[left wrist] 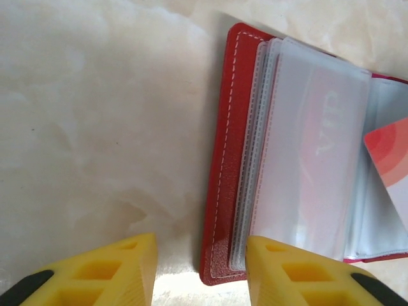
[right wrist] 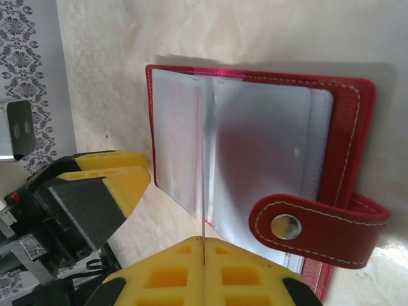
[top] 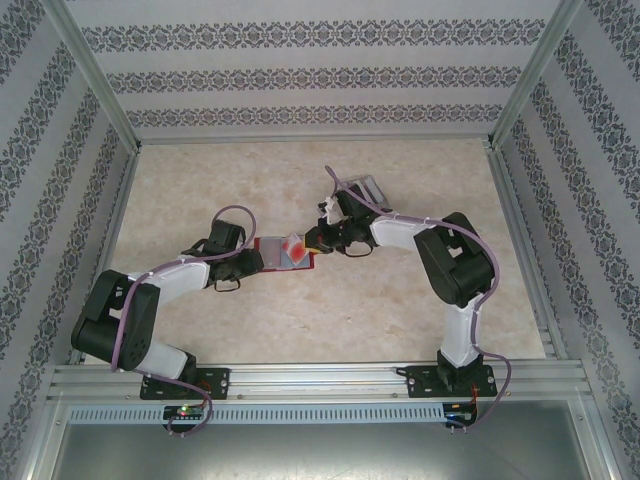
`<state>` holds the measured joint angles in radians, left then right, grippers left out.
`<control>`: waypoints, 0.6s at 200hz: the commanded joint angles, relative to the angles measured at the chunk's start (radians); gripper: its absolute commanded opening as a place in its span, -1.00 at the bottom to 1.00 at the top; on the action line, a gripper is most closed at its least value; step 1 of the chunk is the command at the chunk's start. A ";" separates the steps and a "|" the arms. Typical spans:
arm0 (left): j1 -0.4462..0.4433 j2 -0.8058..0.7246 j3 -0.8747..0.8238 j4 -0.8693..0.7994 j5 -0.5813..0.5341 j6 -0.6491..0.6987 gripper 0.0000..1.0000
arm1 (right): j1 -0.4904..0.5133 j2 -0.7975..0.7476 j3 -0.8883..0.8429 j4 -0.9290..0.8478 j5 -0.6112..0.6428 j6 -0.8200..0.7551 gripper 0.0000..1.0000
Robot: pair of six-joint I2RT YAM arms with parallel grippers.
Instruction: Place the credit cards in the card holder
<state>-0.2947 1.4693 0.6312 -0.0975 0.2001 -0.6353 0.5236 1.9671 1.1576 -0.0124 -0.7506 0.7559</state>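
The right gripper is closed on the red credit card (seen edge-on from its own wrist camera), holding it upright against the clear sleeves of the open red card holder lying on the table, while the left gripper stands open astride one cover edge.

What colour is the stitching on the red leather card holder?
White stitching on the card holder, clearest in the right wrist view.
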 commanded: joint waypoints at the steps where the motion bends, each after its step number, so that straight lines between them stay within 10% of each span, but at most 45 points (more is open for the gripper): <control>1: -0.006 0.009 0.024 -0.044 -0.028 -0.004 -0.22 | 0.000 0.022 -0.012 0.049 -0.033 0.012 -1.00; 120: -0.006 0.055 0.043 -0.058 -0.024 -0.012 -0.52 | 0.014 0.072 -0.017 0.134 -0.044 0.068 -1.00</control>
<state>-0.2947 1.5017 0.6571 -0.1276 0.1791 -0.6361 0.5262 2.0148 1.1484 0.0814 -0.7761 0.8047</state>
